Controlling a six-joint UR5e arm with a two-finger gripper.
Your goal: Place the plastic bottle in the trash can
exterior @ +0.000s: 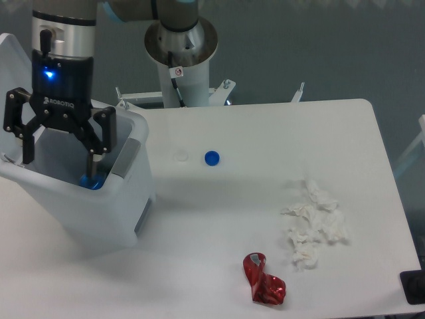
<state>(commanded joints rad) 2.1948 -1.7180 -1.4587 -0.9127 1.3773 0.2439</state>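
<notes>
— While the trash can [126, 199] is sitting at the left of the table [219, 226], what is lying inside it?

— Something blue is showing near the bottom, just beside the right fingertip [93, 174]. I cannot tell what it is. The plastic bottle is not showing anywhere; it may be lying in the bin, but the walls are hiding most of the inside.

— And how is the gripper [58, 163] standing?

— It is hanging over the open bin with its fingers spread wide and staying above the rim. Nothing is sitting between them, and I cannot tell whether they are touching anything.

— What is lying on the table itself?

— A small blue cap [212, 158] is resting right of the bin, toward the far side. A crushed red can [264, 282] is lying near the front edge, and crumpled white tissues [313, 224] are sitting to its right, a little farther back.
</notes>
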